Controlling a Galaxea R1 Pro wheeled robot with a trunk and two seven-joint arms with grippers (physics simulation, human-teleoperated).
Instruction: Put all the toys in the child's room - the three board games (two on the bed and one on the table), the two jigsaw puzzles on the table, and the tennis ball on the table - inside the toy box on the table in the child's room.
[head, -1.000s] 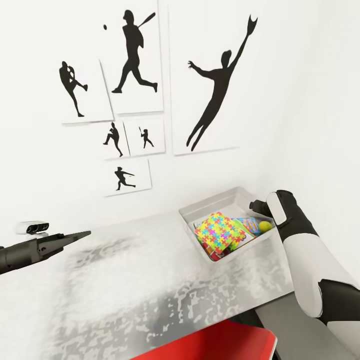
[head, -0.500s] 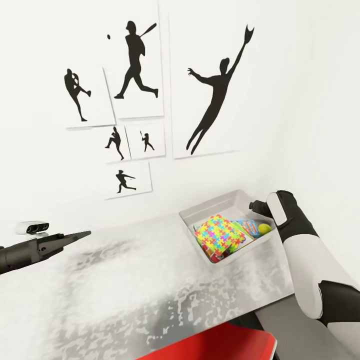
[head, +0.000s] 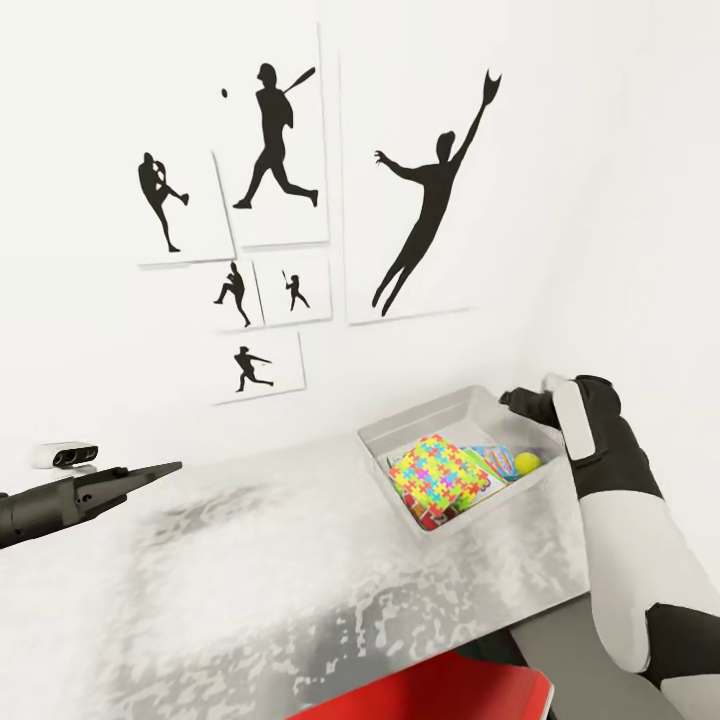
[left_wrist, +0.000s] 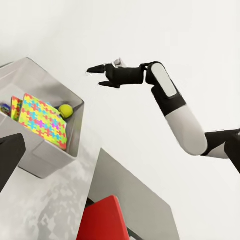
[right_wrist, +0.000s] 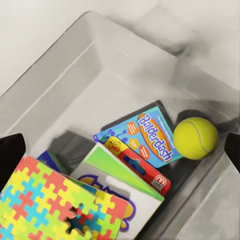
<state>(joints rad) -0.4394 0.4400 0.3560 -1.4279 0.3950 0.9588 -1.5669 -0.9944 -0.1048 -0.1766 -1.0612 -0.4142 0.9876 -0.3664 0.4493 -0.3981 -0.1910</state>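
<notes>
Several toys already lie inside the pale grey open toy box (head: 455, 425) on the mottled grey table (head: 300, 560): a neon jigsaw puzzle square (head: 438, 470) leaning on top with a second behind it, a blue printed board game (right_wrist: 147, 137), a white-and-green board game (right_wrist: 120, 192) with a small red card box on it, and the yellow tennis ball (right_wrist: 195, 138) in a corner.

Right gripper (left_wrist: 102, 72) hangs above the box's far edge, empty; in the left wrist view its fingers stand apart, holding nothing. Left gripper (head: 150, 470) sits well apart over the table's left part, fingers wide open, also empty.

Judgement: deposit step looks finished or nearly so. Next move calls for checking the count against the list. Only two puzzles and two board games are plainly told apart; others may lie underneath.

Right wrist view gives the box lids and ball clearly. Head view adds the wall's black baseball silhouettes (head: 270, 130) and a red chair (head: 440, 690).
</notes>
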